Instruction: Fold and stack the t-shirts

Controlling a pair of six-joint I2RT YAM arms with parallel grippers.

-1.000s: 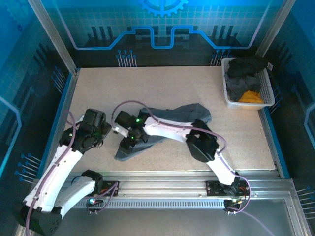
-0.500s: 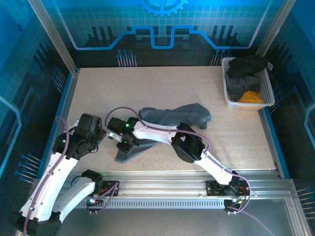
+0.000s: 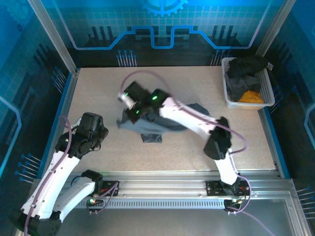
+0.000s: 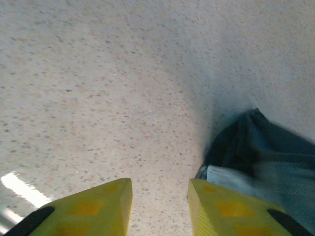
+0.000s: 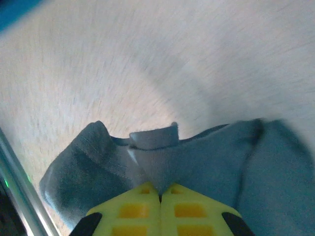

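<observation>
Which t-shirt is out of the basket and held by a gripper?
The slate-grey t-shirt, pinched by the right gripper. The black t-shirt, lighter grey t-shirt and orange-yellow t-shirt lie in the white basket.

Speckled beige table (image 3: 98,93) — blue-lit walls (image 3: 162,24) (gridded)

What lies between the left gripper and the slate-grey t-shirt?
Bare speckled table, clearest in the top external view; the open left gripper sits apart from the slate-grey t-shirt.

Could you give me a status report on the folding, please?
Right claw shut on slate-grey t-shirt. Left claw open, beside the shirt. Nothing blocking.
</observation>
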